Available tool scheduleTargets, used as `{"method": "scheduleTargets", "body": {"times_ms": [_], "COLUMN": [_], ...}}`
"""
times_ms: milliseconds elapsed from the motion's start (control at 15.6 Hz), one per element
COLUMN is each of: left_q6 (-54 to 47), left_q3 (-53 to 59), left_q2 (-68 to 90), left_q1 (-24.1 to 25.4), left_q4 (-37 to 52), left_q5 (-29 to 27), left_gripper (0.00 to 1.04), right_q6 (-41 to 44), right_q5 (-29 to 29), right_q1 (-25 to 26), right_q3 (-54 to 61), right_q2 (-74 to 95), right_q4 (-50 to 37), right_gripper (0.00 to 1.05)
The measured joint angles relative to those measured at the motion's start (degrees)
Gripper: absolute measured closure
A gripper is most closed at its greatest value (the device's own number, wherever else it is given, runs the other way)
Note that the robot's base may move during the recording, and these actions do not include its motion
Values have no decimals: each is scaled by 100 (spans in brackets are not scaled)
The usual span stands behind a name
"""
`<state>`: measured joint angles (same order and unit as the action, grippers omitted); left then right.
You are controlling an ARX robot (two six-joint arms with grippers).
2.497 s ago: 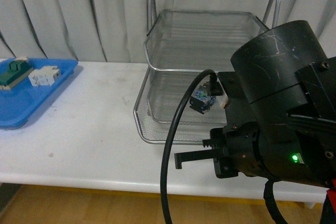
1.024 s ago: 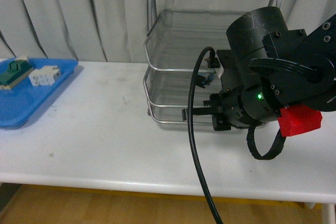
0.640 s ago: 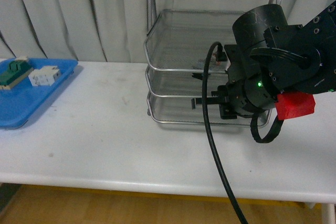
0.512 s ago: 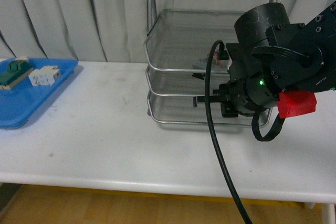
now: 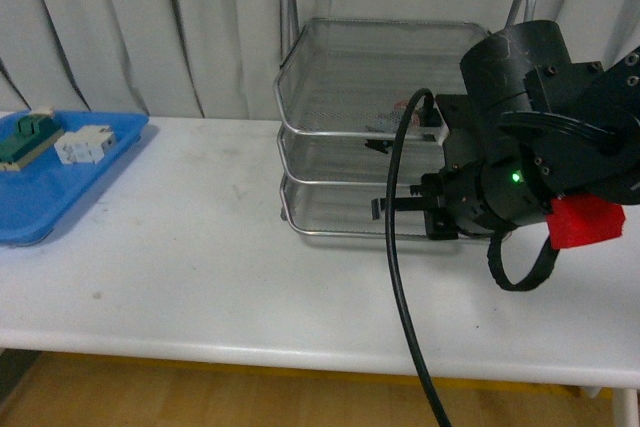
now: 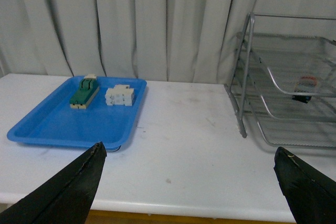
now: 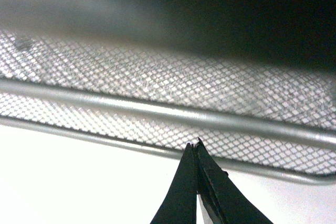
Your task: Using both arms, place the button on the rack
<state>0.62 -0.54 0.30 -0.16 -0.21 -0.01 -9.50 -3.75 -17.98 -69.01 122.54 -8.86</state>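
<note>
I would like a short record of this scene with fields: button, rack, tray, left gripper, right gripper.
button: small red-capped push-button lying on a mesh tier
rack: silver three-tier wire mesh rack on the white table
tray: flat blue plastic tray holding two blocks
left gripper: open, empty
right gripper: shut, empty, beside the rack's lowest tier

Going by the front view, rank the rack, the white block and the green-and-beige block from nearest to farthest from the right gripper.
From the right gripper:
1. The rack, directly at the gripper's tips, on the table's right side.
2. The white block, in the blue tray at the far left.
3. The green-and-beige block, further left in that tray.
</note>
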Motion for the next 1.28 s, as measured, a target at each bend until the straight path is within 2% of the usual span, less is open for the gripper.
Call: {"method": "scheduleTargets", "body": {"times_ms": [448,640,704,768,832,896,960,1024,1280], "left_q6": [0,0,0,0,0,0,0,0,-2], "left_q3": [0,0,0,0,0,0,0,0,0], "left_q2": [0,0,0,0,0,0,0,0,0], "left_q1": [2,0,0,2,0,0,0,0,0], "left_q4": [2,2,2,2,2,2,0,2,0], "left_q5": [0,0,0,0,0,0,0,0,-2], "left_gripper": [7,7,7,7,7,7,7,7,7], "right_q6": [-999,-1858,-1967,-1926,-1637,-977,-190,341,859], "right_q5": [1637,2245,2267,2153,1738,796,391,323,374], "right_q1": [195,627,763,942,999,1054,1394,1834,1799], "right_q3": [2570,3978,4179,4339,4485,4828,5184,5436,6024], "right_q2": [-2686,-5302,-5910,-6579,-6933,-7267,-7674,-7982,-8668], "right_q4": [-765,-562,-391,-398,-883,-1746,-1963,-1875,-1836], "right_gripper": [103,103,103,103,103,103,103,103,103]}}
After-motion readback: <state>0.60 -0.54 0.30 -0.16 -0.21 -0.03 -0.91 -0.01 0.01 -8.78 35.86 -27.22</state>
